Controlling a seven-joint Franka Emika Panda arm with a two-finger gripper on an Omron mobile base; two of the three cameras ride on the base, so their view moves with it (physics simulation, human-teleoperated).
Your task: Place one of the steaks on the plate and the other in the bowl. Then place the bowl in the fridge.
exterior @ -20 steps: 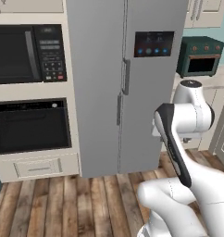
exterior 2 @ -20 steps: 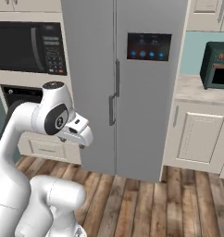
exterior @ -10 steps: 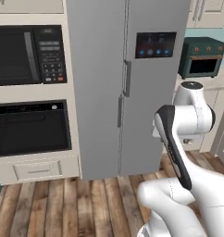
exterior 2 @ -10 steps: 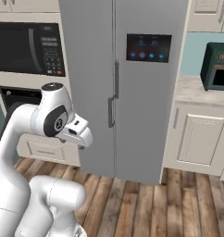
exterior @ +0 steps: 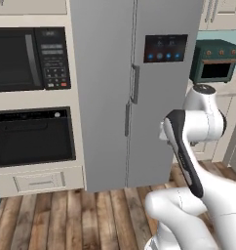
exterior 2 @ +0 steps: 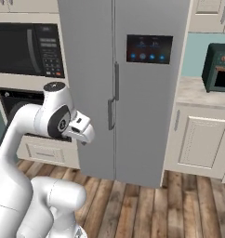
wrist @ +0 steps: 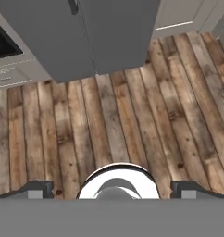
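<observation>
The fridge (exterior: 105,97) stands straight ahead, tall and grey, with both doors shut. It has slim vertical handles (exterior: 135,84) and a dark touchscreen (exterior: 165,48) on the right door. It also shows in the right base view as the fridge (exterior 2: 147,116), and its lower doors appear in the hand view as the fridge (wrist: 86,37). My arm is folded close to the base, with the hand pointing down at the wood floor. My gripper (wrist: 113,190) is open, its fingertips (wrist: 37,189) set wide apart with nothing between them. The steaks, the plate and the bowl are out of view.
Left of the fridge, a black microwave (exterior: 27,58) sits above a built-in oven (exterior: 32,136) and a drawer. To the right, a teal toaster oven (exterior 2: 219,67) stands on a counter over a cream cabinet (exterior 2: 200,139). Wood floor (wrist: 114,125) lies between me and the fridge.
The whole picture has shifted very slightly, so the camera has moved a little. The arm keeps its folded pose and the gripper stays open.
</observation>
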